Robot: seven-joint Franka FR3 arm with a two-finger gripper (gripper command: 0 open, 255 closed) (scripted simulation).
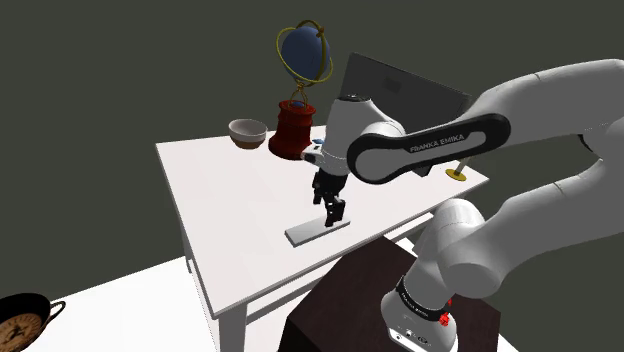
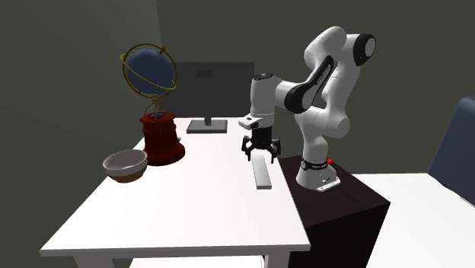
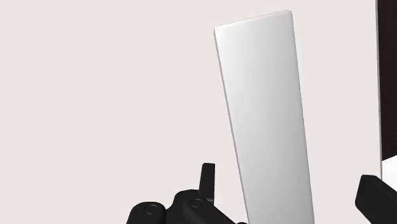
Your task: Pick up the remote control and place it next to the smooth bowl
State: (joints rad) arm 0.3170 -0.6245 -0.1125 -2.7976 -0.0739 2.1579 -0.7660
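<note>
The remote control is a plain light-grey flat slab lying on the white table near the edge by the stand. My black gripper hangs just above one end of it and is open. In the wrist view the remote runs lengthwise away from the gripper, with one of the fingers on each side and neither touching it. The smooth bowl, pale inside and brown outside, stands at the table's far corner beside a globe.
A globe on a dark red base stands by the bowl. A dark monitor is at the table's back. A small post on a gold disc stands near it. A pan sits on the floor. The dark stand adjoins the table.
</note>
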